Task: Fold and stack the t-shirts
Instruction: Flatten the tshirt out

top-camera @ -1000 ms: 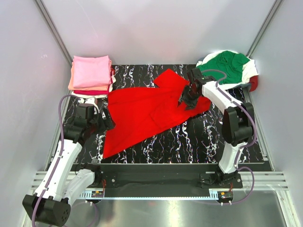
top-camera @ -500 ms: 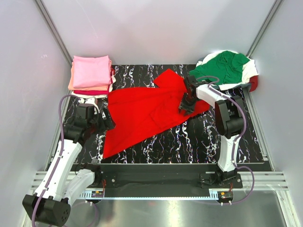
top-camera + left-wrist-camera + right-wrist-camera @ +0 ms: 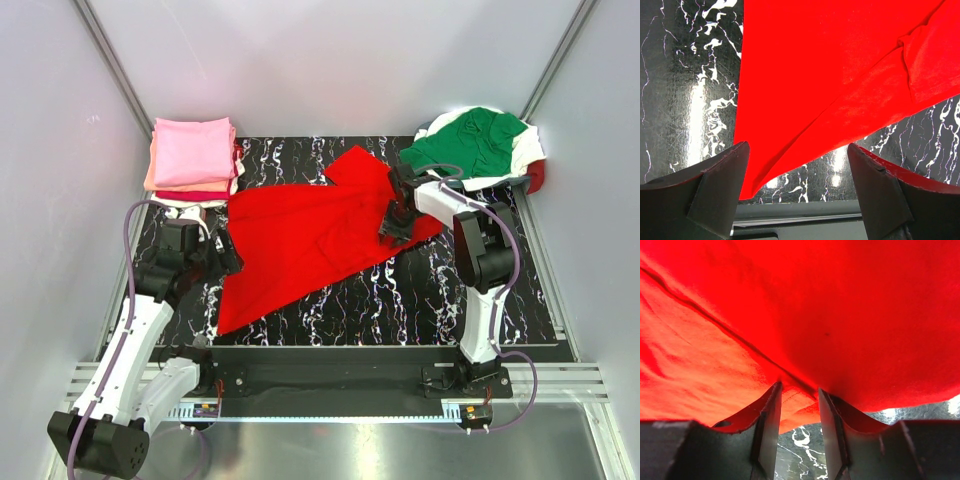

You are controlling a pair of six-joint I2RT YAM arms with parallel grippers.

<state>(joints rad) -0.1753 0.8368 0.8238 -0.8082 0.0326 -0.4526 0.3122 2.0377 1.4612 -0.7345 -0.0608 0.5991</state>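
Observation:
A bright red t-shirt [image 3: 310,235] lies spread and creased across the middle of the black marbled table [image 3: 400,300]. My right gripper [image 3: 393,228] is down on its right edge, jaws drawn in on a fold of the red cloth [image 3: 840,315], which bunches between the fingertips [image 3: 799,390]. My left gripper [image 3: 225,255] hovers open at the shirt's left edge. In the left wrist view its wide jaws [image 3: 797,150] frame the shirt's lower left corner [image 3: 830,65] without touching it. Folded pink and salmon t-shirts [image 3: 192,155] are stacked at the back left.
A loose pile sits at the back right corner: a green t-shirt [image 3: 475,140] on top of a white one [image 3: 527,150], with dark red cloth [image 3: 537,177] at its edge. Grey walls close in on both sides. The table's front rail [image 3: 330,355] runs in front of the arm bases.
The right gripper's jaws have narrowed onto the red shirt's right edge and its wrist has shifted slightly left. The left arm and the shirt have not moved.

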